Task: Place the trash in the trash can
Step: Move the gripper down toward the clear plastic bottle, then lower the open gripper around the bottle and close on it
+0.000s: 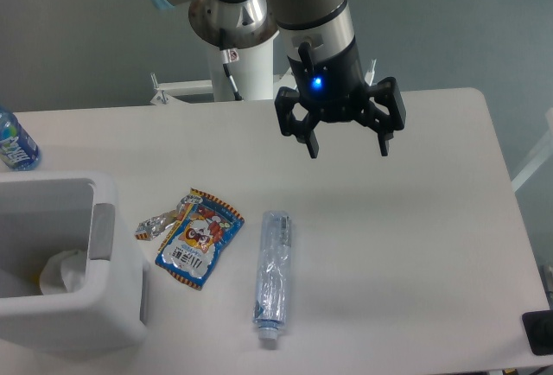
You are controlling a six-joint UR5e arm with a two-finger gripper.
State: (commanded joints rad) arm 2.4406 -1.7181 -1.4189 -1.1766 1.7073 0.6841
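Camera view | gripper (349, 149): spread wide, nothing held, above table (432, 219) toward far edge | bottle (272, 277), packet (200, 238), wrapper (157, 225): lying near front edge, beside bin (112, 306) at left | step: we judge first pick pending | next: descend, straddle bottle across its width.

arm links: silver-grey metal tubes, fat and rounded, with light blue caps seen at the top edge
joints: a round silver joint housing (229, 12) is seen, dark ring around its face
base column: white post (244, 68) behind the table, small red-and-white sticker on it
cable: thin black one run down the white post
wrist: black cylinder with a silver band above it, lit blue LED (317, 83)
gripper (348, 143): all black, chunky, two angular fingers with cut-out links
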